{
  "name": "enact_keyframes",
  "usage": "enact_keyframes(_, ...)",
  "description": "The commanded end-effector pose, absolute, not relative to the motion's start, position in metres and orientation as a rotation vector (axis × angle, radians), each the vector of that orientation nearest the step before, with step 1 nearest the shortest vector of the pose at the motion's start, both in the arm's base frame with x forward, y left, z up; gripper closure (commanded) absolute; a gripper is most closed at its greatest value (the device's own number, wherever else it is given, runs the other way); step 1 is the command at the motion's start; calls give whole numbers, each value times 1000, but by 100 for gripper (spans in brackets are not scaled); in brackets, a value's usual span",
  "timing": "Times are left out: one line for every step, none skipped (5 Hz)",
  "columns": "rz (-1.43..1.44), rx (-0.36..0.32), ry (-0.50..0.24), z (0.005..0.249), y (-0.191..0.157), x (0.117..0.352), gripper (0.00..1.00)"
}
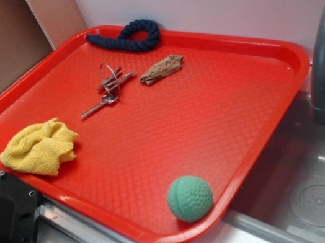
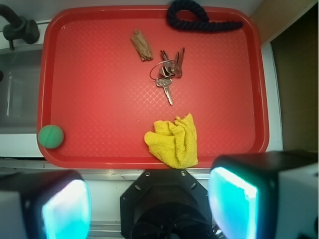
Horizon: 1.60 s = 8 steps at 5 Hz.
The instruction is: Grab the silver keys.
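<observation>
The silver keys (image 1: pixel 106 88) (image 2: pixel 168 72) are a small bunch of thin, shiny grey metal keys on a wire ring, lying flat and fanned out. One longer key points back toward the gripper (image 2: pixel 149 204), the others away from it. The bunch lies well ahead of the gripper, slightly right of its centre line, untouched.

Red tray (image 2: pixel 99 109) (textured) holds keys (image 2: pixel 168 72), cloth (image 2: pixel 173 140), ball (image 2: pixel 51 136).

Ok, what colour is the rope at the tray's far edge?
Dark navy blue; the rope shows best in the wrist view.
</observation>
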State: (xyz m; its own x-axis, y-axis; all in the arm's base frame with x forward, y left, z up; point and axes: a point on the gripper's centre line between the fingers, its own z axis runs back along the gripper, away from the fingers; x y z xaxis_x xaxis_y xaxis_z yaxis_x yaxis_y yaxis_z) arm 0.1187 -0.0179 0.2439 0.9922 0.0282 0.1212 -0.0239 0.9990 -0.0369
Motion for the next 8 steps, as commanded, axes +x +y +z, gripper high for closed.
enact_keyframes(26, -35, -122, 244, -18, 119, 0)
enact_keyframes(-224, -48, -152, 216, 4, 161, 0)
enact_keyframes(-475, -56, -215, 199, 22, 195, 0)
enact_keyframes(-659, -52, -274, 170, 38, 221, 0)
enact_keyframes(-701, -23, -256, 130, 52, 243, 0)
enact_keyframes(-708, -39, -259, 98, 53, 256, 0)
enact_keyframes(-717, -126, -262, 84, 43, 263, 0)
enact_keyframes(-859, -168, -184, 73, 23, 259, 0)
